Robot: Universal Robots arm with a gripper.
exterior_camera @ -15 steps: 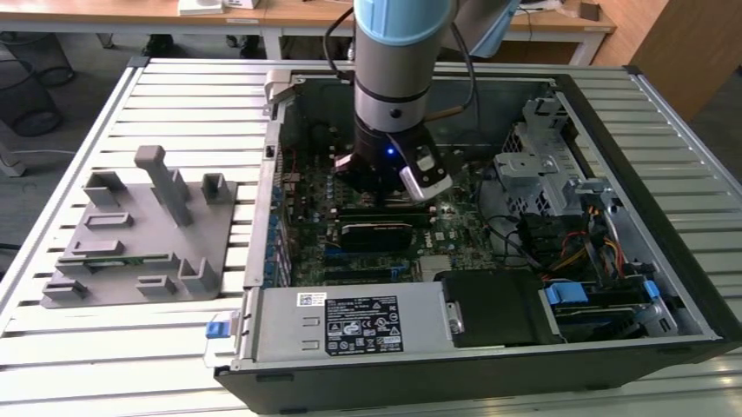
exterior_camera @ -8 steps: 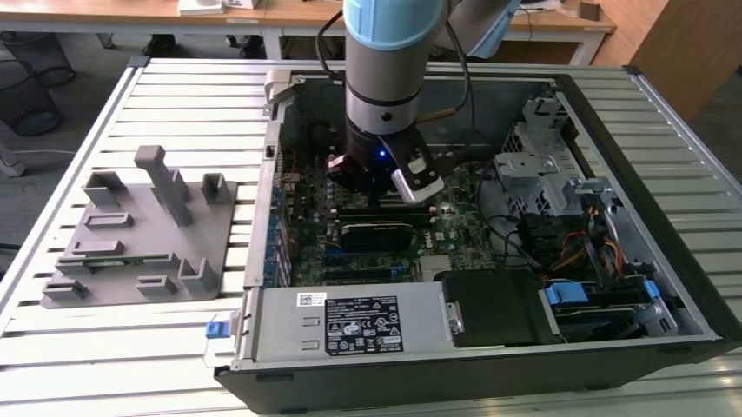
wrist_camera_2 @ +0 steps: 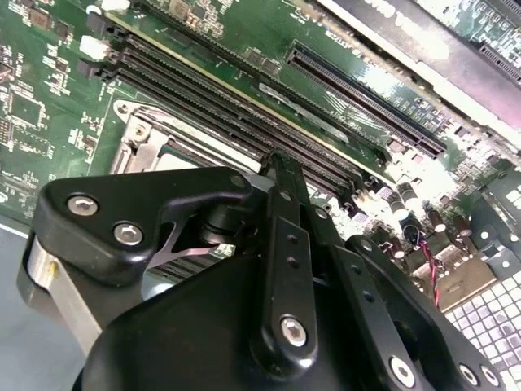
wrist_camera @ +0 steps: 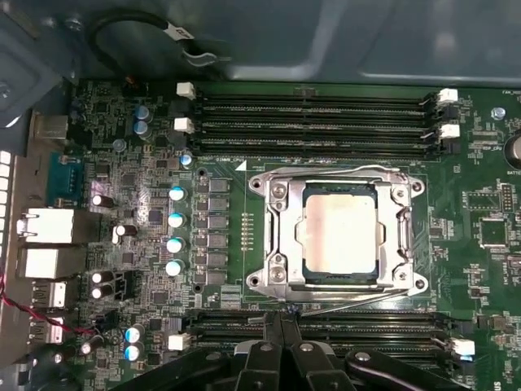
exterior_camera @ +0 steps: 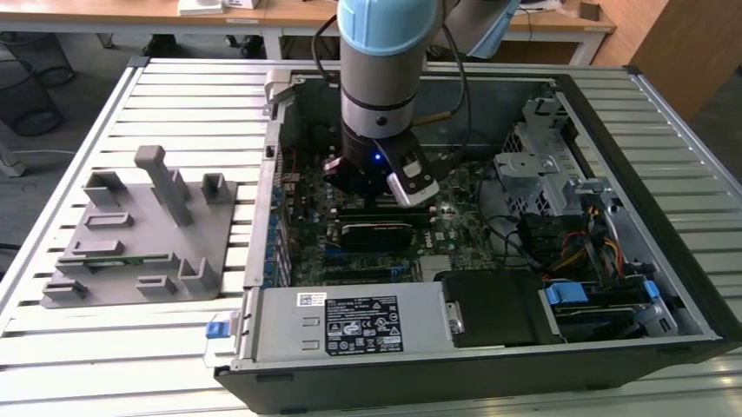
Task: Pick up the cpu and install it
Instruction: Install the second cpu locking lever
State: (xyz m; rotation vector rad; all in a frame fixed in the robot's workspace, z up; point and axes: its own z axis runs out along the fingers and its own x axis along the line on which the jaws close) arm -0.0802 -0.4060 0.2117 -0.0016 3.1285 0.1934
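Bright glare on cpu (wrist_camera: 338, 235) lid, perhaps overexposed

**Grey arm, pale blue joint, black gripper**

The arm (exterior_camera: 378, 61) is a grey tube with a pale blue joint cover at 12 o'clock. A small blue light glows on the black wrist. The gripper (wrist_camera_2: 277, 269) has matte black links fastened with silver screws.

cpu (wrist_camera: 338, 234) in socket (wrist_camera: 281, 236) | memory slots (wrist_camera: 313, 114) flank socket | hand (exterior_camera: 383, 187) above motherboard (exterior_camera: 464, 213)

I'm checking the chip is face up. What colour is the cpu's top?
Shiny silver, glaring pale under the light; the cpu sits in the socket frame, best seen in the first wrist view.
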